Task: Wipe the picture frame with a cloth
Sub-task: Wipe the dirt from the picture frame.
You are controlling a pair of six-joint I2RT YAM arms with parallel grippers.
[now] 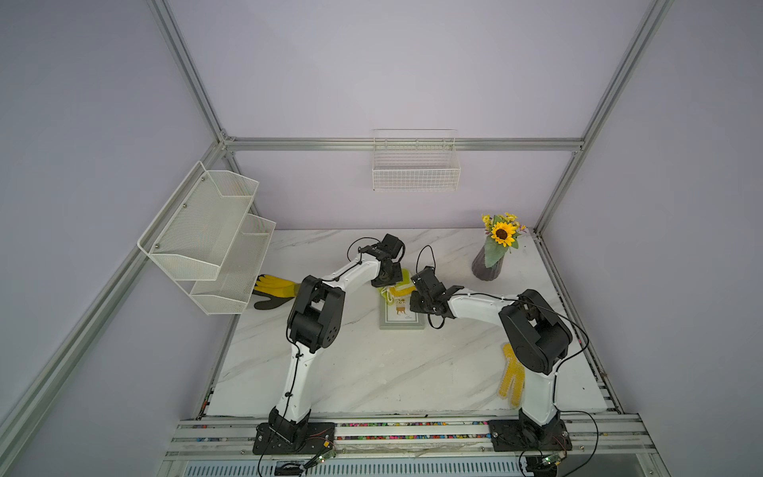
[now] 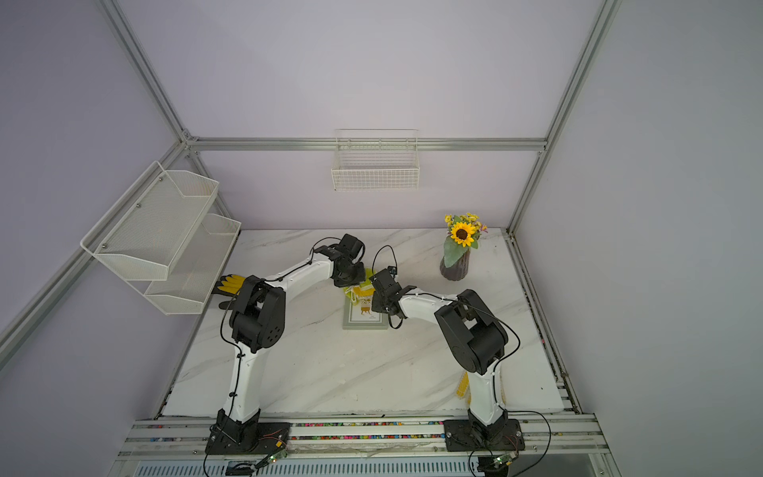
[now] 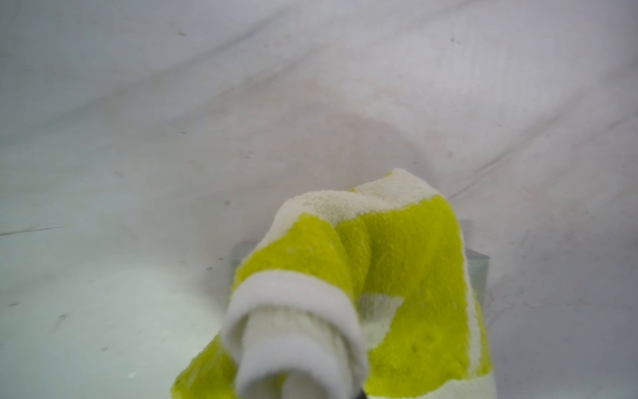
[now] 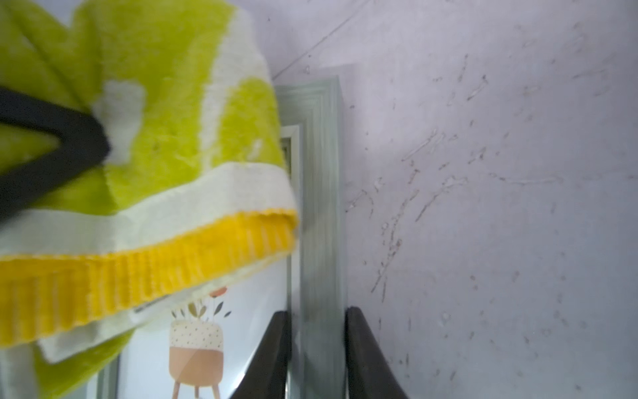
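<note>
A: Where the top views take in the whole cell, what goes in the log, biggest first?

B: The white marble table (image 1: 371, 371) fills the lower centre. A 2-tier white mesh shelf (image 1: 206, 235) hangs on the wall at left. A wire basket (image 1: 415, 173) hangs on the rear rail, upper centre. A grey vase (image 1: 489, 264) holding a sunflower stands right of centre, near the table's back edge.

A: Task items?

B: The picture frame (image 1: 401, 322) lies flat at centre in both top views, between the 2 wrists. The cloth (image 1: 399, 289) is bunched over its upper end. In the right wrist view the potted-plant print shows uncovered below the cloth's yellow hem.

A: Strays?

B: A yellow-and-black rubber glove (image 1: 274, 287) lies at left under the shelf. A flat yellow mesh glove (image 1: 512, 376) lies at lower right, partly behind the right arm. Both are well apart from the frame.

A: Tools?

B: The left gripper (image 4: 98, 141) has its fingers together, pinching a fold of the cloth. The right gripper (image 4: 316, 311) has 1 finger on each side of the frame's right-hand rail and is closed on it.
</note>
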